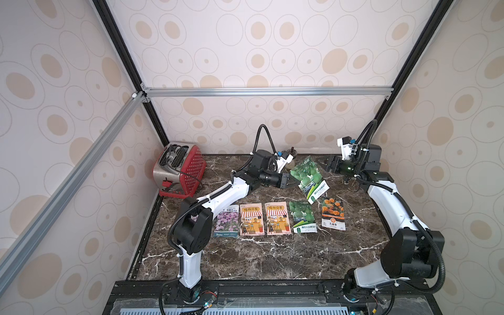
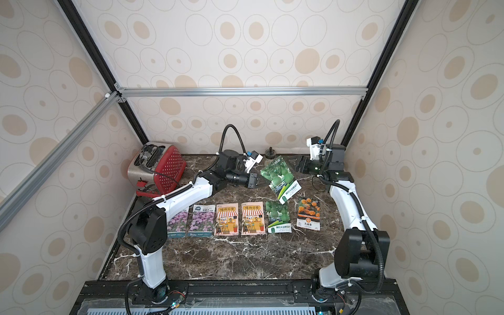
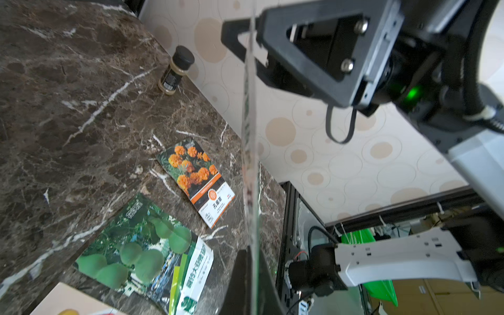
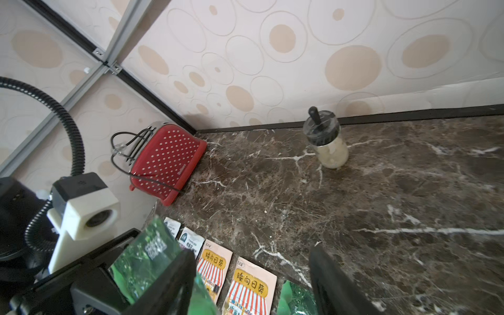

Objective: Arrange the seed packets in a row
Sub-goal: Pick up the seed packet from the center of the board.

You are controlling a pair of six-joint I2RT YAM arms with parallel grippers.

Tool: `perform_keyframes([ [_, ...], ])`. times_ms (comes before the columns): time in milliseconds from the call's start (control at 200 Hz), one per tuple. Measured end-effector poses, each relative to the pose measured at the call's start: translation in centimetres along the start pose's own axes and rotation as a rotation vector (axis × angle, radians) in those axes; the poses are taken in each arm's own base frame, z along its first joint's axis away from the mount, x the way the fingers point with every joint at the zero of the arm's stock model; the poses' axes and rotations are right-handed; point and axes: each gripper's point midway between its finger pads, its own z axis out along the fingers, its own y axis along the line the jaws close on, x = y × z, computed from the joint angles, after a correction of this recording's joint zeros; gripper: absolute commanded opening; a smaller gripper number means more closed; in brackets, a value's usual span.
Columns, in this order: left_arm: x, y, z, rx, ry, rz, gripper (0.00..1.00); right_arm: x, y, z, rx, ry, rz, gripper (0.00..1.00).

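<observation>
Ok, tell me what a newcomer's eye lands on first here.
The green gourd seed packet, held tilted above the table's back middle in the left arm's shut jaws, with the right arm's open jaws just beside it. Next, the row of packets lying flat across the dark marble table, and the red polka-dot toaster in the back left corner.

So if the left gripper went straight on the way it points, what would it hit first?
Probably the right gripper: in the left wrist view, the green vegetable seed packet clamped in the left gripper runs edge-on to those open jaws. Depth is unclear, so it might miss.
</observation>
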Motion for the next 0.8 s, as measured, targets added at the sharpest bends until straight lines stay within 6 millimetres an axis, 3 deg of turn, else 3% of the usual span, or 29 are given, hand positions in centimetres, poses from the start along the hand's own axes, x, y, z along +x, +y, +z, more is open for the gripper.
perform_keyframes([
  [185, 2.5, 1.1, 0.1, -0.017, 0.081, 0.005, 0.0, 2.6, 0.6, 0.6, -0.106, 0.057, 0.027, 0.65],
  [381, 3.1, 1.6, 0.5, -0.009, 0.103, 0.0, 0.0, 6.2, 0.2, 0.8, -0.147, 0.098, 0.085, 0.61],
  [541, 3.2, 2.0, 0.8, -0.007, 0.115, -0.011, 0.0, 7.1, 0.6, 0.8, -0.178, 0.101, 0.1, 0.5],
  [646, 2.8, 2.3, 0.7, -0.004, 0.106, -0.013, 0.0, 7.6, 1.4, 0.7, -0.19, 0.107, 0.086, 0.38],
  [766, 2.2, 2.8, 0.4, 0.001, 0.087, -0.037, 0.0, 7.9, 1.8, 1.0, -0.179, 0.103, 0.05, 0.01],
  [801, 2.0, 3.1, 0.3, 0.001, 0.083, -0.049, 0.0, 7.9, 1.6, 1.0, -0.164, 0.095, 0.045, 0.0],
])
